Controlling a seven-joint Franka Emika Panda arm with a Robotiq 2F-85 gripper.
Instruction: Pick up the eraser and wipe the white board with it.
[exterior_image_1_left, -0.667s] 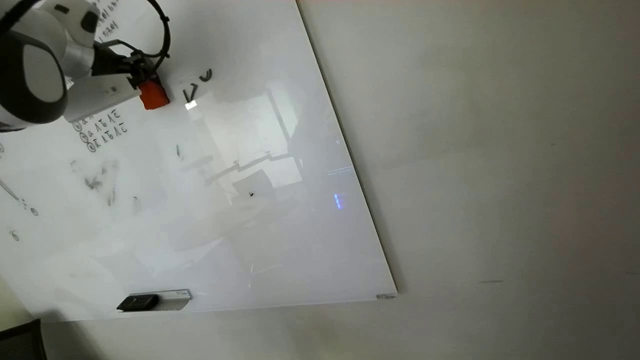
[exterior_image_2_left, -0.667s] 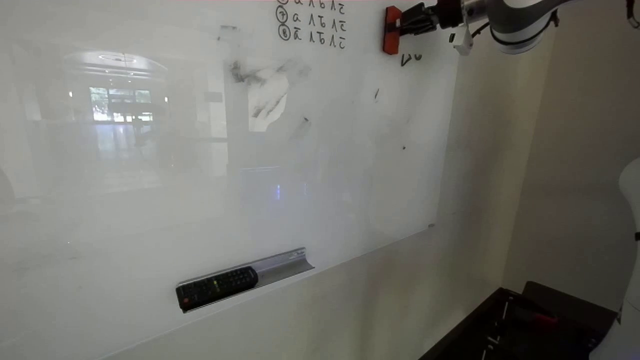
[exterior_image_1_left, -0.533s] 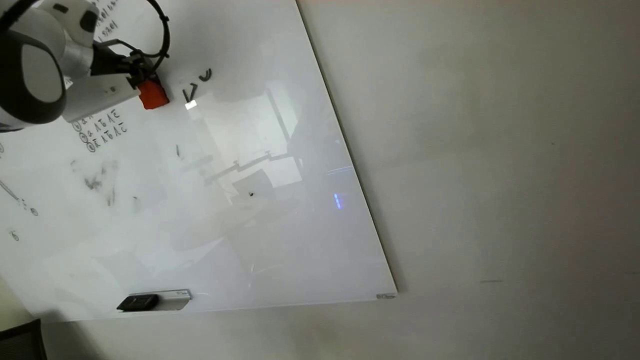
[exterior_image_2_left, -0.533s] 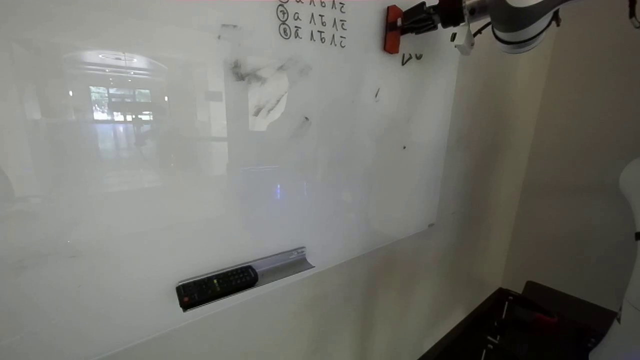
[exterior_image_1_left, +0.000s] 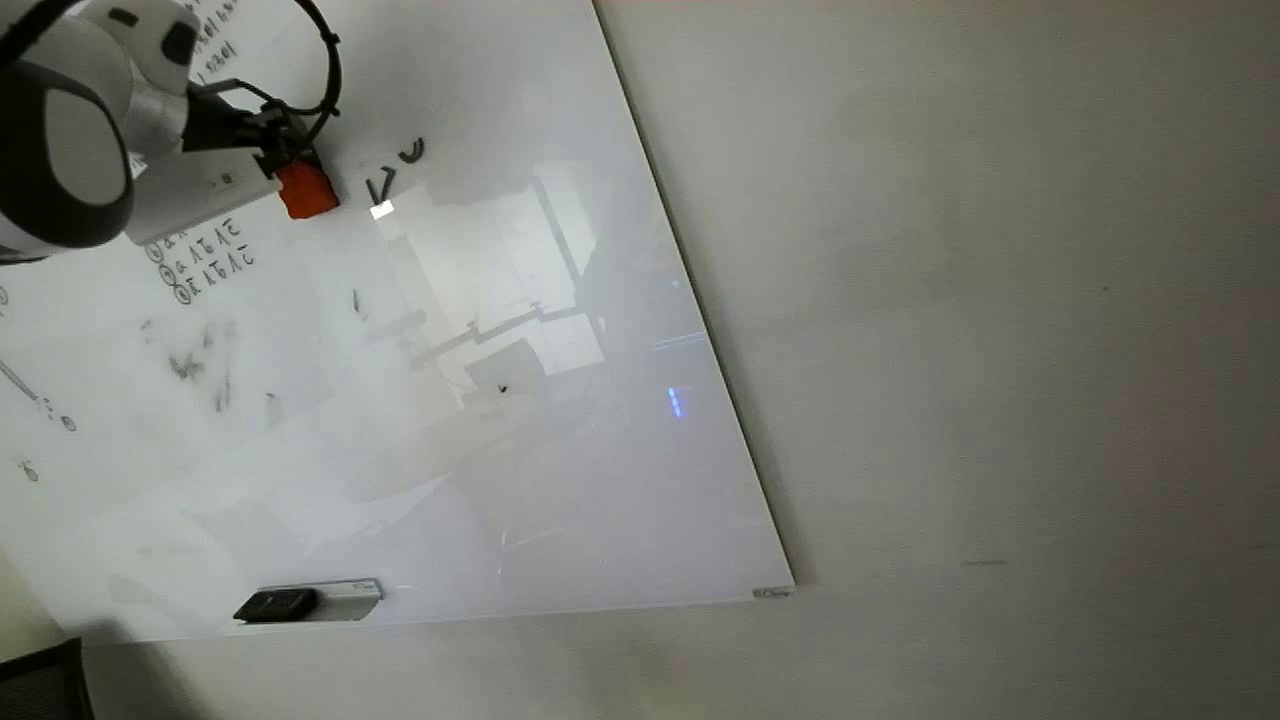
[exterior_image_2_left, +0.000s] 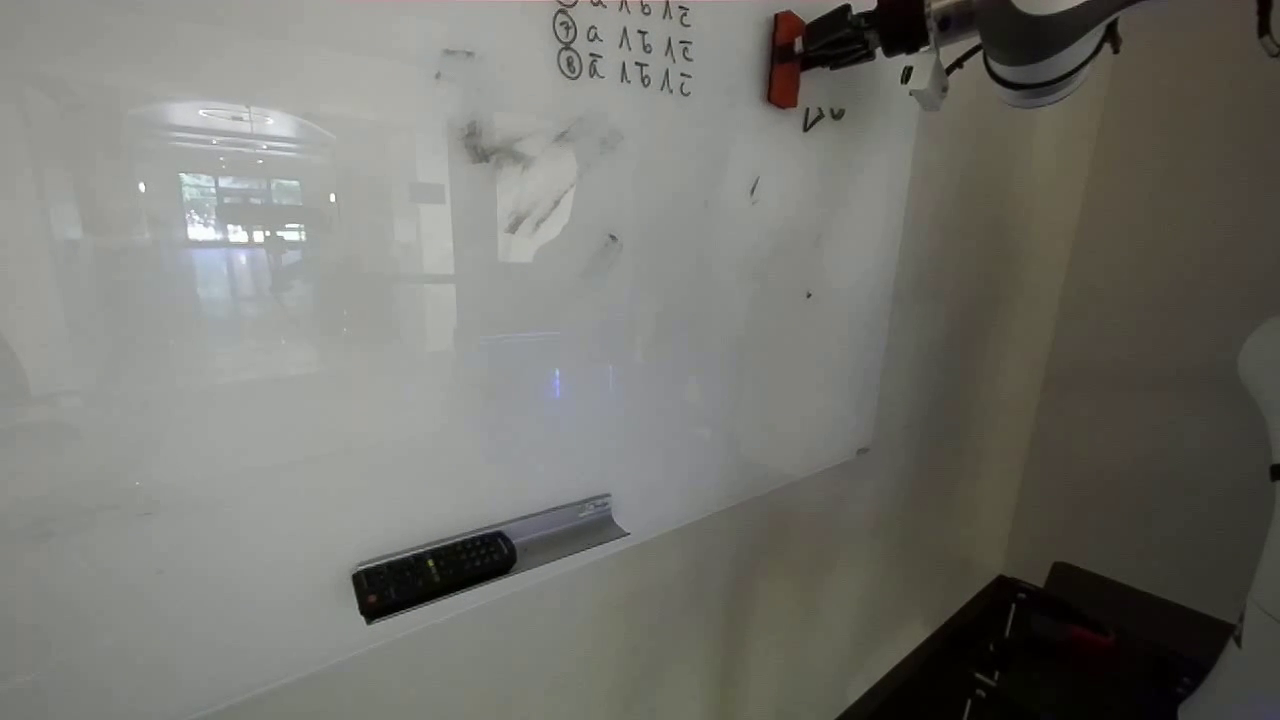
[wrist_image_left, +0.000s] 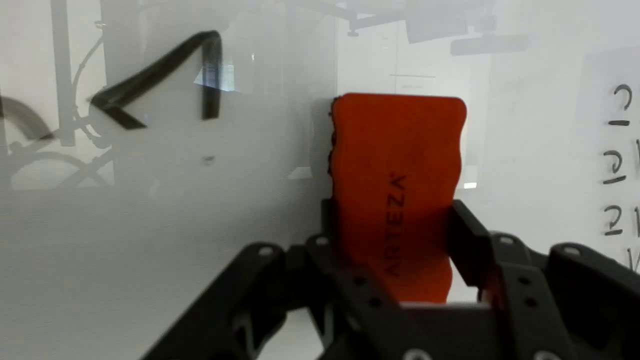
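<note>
gripper (wrist_image_left: 395, 220) clamping eraser (wrist_image_left: 397, 145) | nr whitebd (exterior_image_2_left: 680, 420), contact unclr | remote (exterior_image_2_left: 435, 575) on tray (exterior_image_2_left: 567, 535)

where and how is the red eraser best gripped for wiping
Pinching the eraser by its long edges from the lettered side, as the gripper does, looks best: it is narrower crosswise, and its other side faces the white board.

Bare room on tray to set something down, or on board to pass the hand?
Set-down: the tray, between the remote and the tray's right end in an exterior view. Passing: the white board between smudges and tray looks unmarked. Crowded: around the hand shut on the eraser; handwriting flanks it in the wrist view.
</note>
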